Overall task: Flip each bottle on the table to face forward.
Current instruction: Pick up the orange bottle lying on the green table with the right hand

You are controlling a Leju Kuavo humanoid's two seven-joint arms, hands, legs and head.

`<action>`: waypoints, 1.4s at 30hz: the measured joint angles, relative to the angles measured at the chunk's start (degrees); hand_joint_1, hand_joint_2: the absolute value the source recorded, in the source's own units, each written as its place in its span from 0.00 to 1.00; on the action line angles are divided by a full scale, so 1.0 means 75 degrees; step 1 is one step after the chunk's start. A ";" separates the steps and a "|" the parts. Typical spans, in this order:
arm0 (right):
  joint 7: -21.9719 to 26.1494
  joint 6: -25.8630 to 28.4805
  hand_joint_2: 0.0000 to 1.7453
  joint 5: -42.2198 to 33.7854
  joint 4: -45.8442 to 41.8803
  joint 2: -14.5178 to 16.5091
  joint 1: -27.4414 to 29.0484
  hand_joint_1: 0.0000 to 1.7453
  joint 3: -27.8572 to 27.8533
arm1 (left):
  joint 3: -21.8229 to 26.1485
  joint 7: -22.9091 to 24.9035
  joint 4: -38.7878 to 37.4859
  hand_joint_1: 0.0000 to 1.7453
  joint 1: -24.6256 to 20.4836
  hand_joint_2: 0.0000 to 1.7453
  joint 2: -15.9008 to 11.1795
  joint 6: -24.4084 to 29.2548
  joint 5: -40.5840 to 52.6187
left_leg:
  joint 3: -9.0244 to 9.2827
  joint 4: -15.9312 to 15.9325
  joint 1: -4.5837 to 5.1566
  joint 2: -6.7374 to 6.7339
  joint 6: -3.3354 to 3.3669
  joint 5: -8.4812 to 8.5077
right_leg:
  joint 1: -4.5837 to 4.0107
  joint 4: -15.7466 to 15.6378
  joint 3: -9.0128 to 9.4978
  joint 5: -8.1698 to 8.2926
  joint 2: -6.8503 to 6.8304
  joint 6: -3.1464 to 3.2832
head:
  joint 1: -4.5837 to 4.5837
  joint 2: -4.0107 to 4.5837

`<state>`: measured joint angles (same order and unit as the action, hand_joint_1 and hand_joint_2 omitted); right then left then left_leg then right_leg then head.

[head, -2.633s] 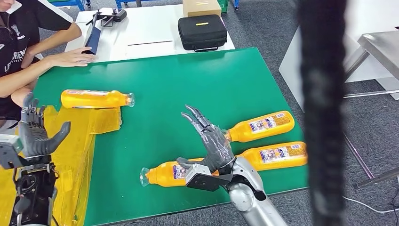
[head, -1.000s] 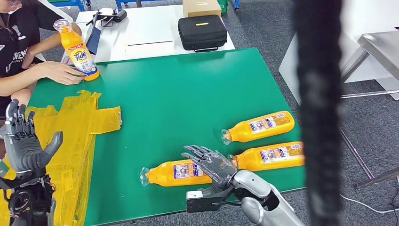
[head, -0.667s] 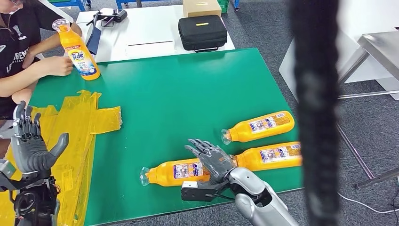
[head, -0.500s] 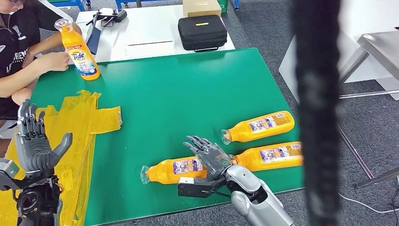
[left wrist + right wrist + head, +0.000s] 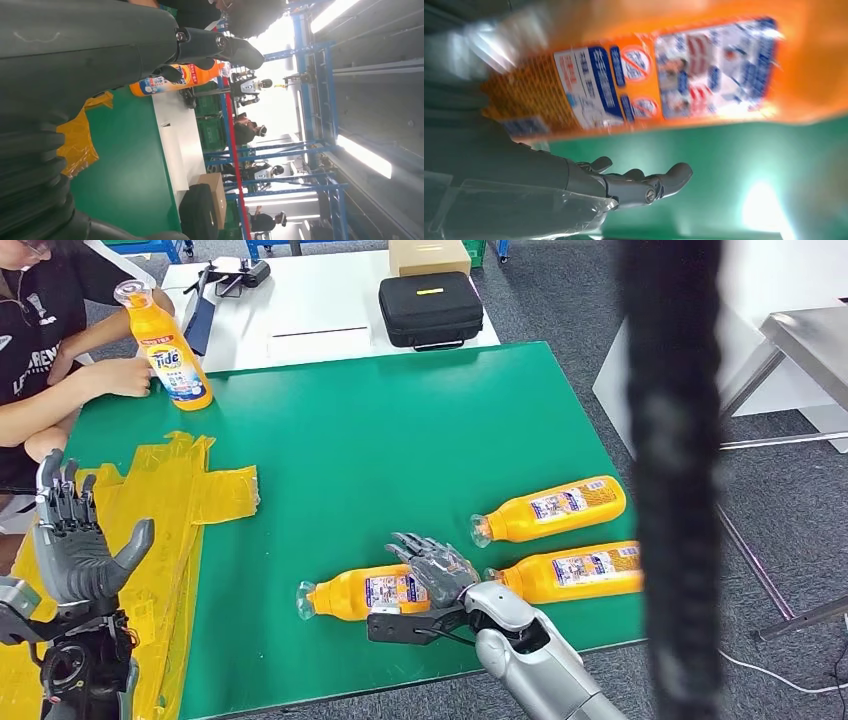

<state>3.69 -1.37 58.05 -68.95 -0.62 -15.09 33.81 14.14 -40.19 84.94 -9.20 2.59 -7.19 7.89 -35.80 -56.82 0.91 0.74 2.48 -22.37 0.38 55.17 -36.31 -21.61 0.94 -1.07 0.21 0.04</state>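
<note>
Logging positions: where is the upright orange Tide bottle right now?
In the head view, the upright orange Tide bottle stands at the green table's far left corner, beside the person's hand.

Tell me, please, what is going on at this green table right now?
The robot's right hand rests on the nearest orange bottle, which lies on its side on the green table. Two more bottles lie beside it. A person at the far corner holds an upright bottle. The left hand is raised, holding nothing.
</note>
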 joint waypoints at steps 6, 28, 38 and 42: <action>-0.0165 -0.0055 1.00 0.0034 0.0369 0.0056 -0.0183 0.00 0.0006 | 0.0006 0.0000 0.0000 0.00 0.0002 1.00 0.0047 -0.0013 0.0000 | 0.0001 0.0000 0.0000 0.0001 0.0000 0.0000 | 0.0000 0.0000 0.0001 0.0000 0.0000 0.0000 | -0.0001 0.0000; -0.0546 0.0839 1.00 0.0121 0.0750 0.0175 -0.0163 1.00 -0.0205 | 0.0075 0.0508 -0.0081 0.00 -0.0014 1.00 0.0246 -0.0490 0.0159 | 0.0026 -0.0001 0.0003 0.0015 0.0003 0.0002 | 0.0000 -0.0002 0.0025 0.0000 -0.0003 -0.0001 | 0.0001 0.0000; 0.1088 0.2997 1.00 -0.1972 0.0012 0.0547 0.0454 1.00 -0.1460 | -0.0401 0.2396 -0.0009 0.00 -0.0083 1.00 0.0496 -0.1197 -0.0229 | 0.0007 -0.0002 0.0003 0.0019 0.0003 0.0002 | 0.0001 -0.0002 0.0006 0.0001 -0.0006 -0.0001 | 0.0000 0.0000; 0.1575 0.3461 1.00 -0.2680 -0.0208 0.0697 0.0494 1.00 -0.1811 | -0.1080 0.2664 0.0025 0.00 -0.0257 1.00 0.0520 -0.1242 -0.0213 | 0.0006 -0.0002 0.0003 0.0019 0.0004 0.0002 | 0.0001 -0.0002 0.0006 0.0001 -0.0006 -0.0002 | 0.0001 0.0000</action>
<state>15.50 24.59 37.95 -70.51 4.61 -11.39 20.23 6.04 -20.22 85.13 -11.13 6.49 -16.50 6.29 -35.75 -56.83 0.94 0.89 2.51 -22.36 0.39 55.15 -36.27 -21.60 0.89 -1.09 0.22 0.04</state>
